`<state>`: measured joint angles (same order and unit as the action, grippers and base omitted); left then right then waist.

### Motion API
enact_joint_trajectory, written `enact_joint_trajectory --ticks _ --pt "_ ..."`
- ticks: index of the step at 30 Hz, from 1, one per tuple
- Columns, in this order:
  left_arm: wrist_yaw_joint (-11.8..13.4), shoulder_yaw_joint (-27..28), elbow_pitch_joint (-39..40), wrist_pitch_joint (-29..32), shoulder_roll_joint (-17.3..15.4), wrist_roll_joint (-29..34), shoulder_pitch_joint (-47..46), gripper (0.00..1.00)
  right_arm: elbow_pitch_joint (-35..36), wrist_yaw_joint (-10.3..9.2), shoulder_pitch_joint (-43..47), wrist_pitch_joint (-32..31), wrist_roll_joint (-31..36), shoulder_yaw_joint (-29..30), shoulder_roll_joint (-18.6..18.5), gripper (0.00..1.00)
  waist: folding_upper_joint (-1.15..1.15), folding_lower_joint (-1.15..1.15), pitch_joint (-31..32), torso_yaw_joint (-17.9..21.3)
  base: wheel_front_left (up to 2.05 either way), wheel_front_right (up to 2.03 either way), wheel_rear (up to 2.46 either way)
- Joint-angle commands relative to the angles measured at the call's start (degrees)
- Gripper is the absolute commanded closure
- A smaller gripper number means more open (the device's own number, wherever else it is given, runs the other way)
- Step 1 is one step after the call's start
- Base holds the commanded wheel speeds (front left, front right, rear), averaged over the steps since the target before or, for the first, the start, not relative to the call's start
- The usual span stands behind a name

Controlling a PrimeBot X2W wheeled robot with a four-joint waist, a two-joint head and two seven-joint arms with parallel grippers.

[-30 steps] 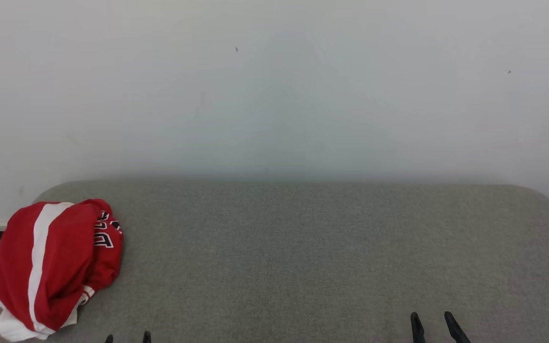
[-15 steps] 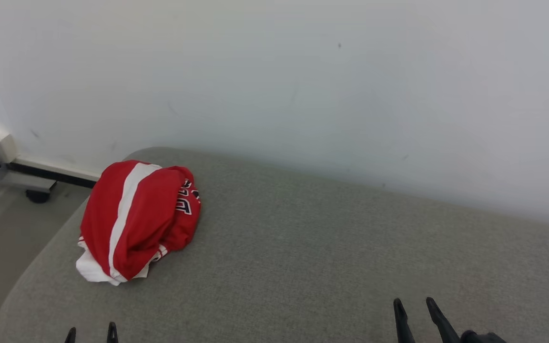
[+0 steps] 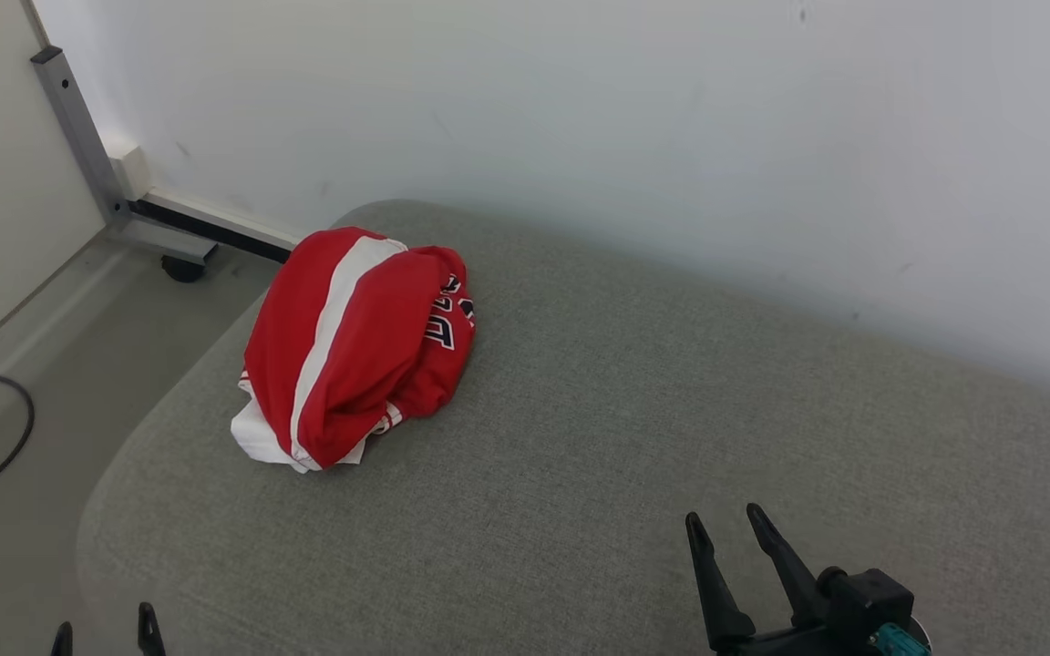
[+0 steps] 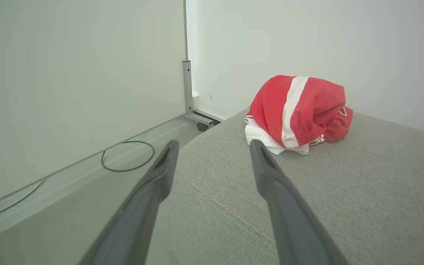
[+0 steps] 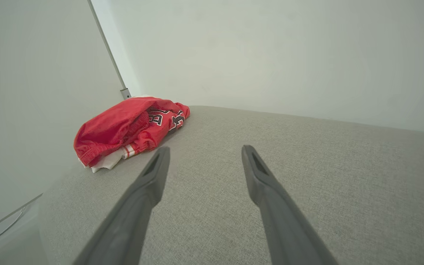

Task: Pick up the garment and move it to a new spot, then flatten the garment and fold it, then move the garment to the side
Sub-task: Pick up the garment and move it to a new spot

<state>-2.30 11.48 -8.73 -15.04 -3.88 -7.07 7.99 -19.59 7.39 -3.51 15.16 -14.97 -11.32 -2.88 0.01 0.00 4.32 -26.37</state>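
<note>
The crumpled red garment [image 3: 352,346] lies at the far-left corner of the grey cushion [image 3: 580,456], its long axis running near to far. The left end effector [image 3: 104,635], spread and empty, is near-left of it. The right end effector [image 3: 724,521], also released, is well to the right.

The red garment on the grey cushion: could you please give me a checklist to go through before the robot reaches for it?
1. Left gripper has its fingers apart with nothing between them: ok.
2. Right gripper has its fingers apart with nothing between them: ok.
3. Red garment lies bunched on the grey cushion, near its far left end, and neither gripper touches it: ok.
4. The cushion between the grippers and the garment is bare: ok.
5. White hem sticks out on the robot's side of the bunch, giving an edge to pinch: ok.
6. How the layers are tangled inside the bunch: cannot tell.
</note>
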Motion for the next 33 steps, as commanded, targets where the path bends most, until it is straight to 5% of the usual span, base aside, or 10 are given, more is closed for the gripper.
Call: enact_joint_trajectory --ticks 1,11,22,33 --pt "0.1 0.3 0.5 -0.1 0.4 -0.1 0.6 0.0 -0.3 0.19 -0.6 0.1 -0.3 -0.4 0.0 0.0 -0.01 0.0 -1.4 -1.3 0.0 0.0 0.0" --pt "-1.3 -1.3 -0.7 -0.1 0.8 0.7 -2.6 0.0 -0.4 0.19 -0.2 0.1 -0.2 -0.2 0.0 0.0 -0.01 0.0 -1.9 -1.5 0.0 0.0 0.0" --pt "-5.2 -15.4 -25.1 3.2 -2.7 1.7 -28.7 0.0 1.6 0.19 7.3 0.1 3.6 2.3 0.0 0.0 -0.01 0.0 -2.8 -1.8 0.0 0.0 0.0" --pt "-5.1 -20.4 -40.4 15.6 -6.6 -7.7 -46.8 0.0 8.7 0.17 9.1 -1.7 10.9 3.3 0.0 0.0 -0.01 0.0 -14.2 8.9 0.0 0.0 0.0"
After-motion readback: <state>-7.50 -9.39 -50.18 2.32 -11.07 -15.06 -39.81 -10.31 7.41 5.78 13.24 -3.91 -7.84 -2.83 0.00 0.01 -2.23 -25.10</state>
